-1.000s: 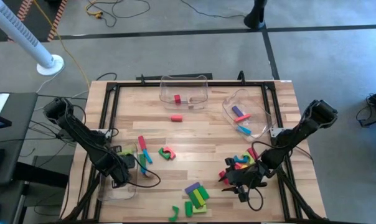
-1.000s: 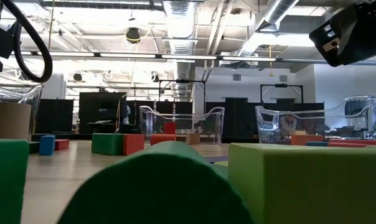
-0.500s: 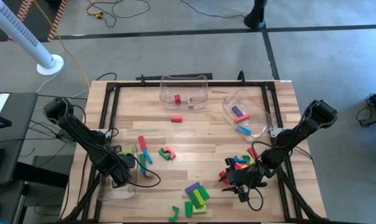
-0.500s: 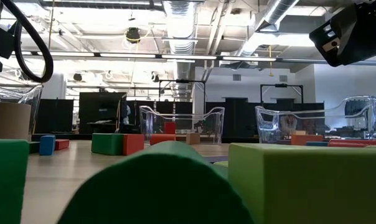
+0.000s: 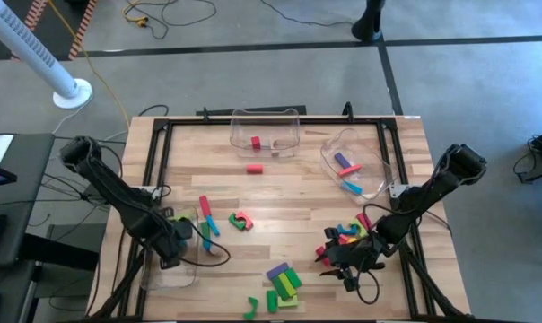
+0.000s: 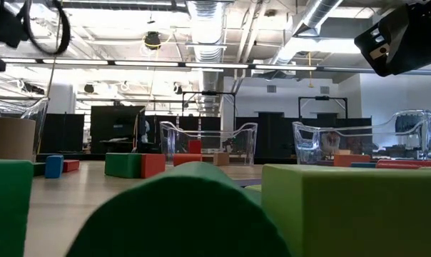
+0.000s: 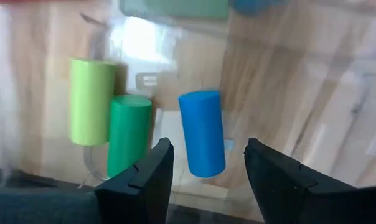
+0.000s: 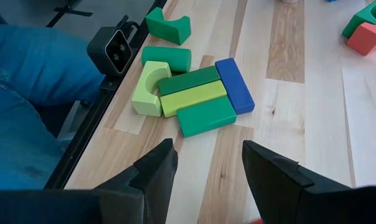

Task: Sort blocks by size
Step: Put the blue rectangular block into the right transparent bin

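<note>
The left claw is held over a clear bin at the table's near-left corner, its fingers spread with nothing between them; below it, inside the bin, a blue cylinder, a dark green cylinder and a light green cylinder are seen lying on their sides. The right claw is poised at the near right beside a heap of mixed blocks, fingers parted and empty. A cluster of green and blue blocks is seen ahead of it. Two further clear bins are placed along the far edge.
</note>
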Robot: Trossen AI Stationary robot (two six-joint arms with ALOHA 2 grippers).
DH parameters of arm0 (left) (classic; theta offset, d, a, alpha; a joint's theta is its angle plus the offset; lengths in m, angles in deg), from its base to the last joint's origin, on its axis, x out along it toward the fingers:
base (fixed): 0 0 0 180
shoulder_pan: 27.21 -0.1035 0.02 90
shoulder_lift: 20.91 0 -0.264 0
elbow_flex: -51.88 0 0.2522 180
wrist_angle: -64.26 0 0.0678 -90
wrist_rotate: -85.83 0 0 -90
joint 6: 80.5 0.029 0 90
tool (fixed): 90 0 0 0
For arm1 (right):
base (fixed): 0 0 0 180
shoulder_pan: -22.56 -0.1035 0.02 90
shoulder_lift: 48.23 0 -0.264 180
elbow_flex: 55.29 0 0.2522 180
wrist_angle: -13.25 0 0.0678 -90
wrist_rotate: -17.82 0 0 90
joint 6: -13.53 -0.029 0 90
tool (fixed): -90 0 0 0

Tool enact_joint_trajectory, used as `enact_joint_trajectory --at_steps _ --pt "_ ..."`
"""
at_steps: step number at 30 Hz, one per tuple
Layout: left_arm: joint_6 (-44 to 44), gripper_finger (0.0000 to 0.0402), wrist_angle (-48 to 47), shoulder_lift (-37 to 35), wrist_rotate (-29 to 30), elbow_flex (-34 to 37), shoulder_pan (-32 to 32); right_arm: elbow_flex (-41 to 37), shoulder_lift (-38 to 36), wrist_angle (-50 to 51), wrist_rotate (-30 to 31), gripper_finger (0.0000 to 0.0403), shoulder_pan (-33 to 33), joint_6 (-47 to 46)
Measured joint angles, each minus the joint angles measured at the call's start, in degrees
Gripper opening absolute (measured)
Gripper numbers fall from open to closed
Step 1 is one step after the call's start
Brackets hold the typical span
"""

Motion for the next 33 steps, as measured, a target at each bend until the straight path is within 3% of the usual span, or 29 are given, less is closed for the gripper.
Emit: enact_joint_trajectory --at_steps 6,14,23,33 --pt "0.9 0.0188 0.5 -5.7 9.3 -3.3 0.0 0.0 0.0 0.0 0.0 0.0217 0.3 0.0" --pt "16.1 0.0187 12.8 -8.3 22.5 -7.8 0.0 0.0 0.0 0.0 0.0 0.0217 2.7 0.9" --pt "33.3 0.0187 28.7 -6.7 25.4 -8.0 -2.1 0.0 0.0 -4.6 -0.3 0.0217 6.9 7.8" --pt "48.6 0.0187 39.5 1.4 25.5 -8.1 -4.9 0.0 0.0 -8.7 -0.6 0.0217 11.2 13.2"
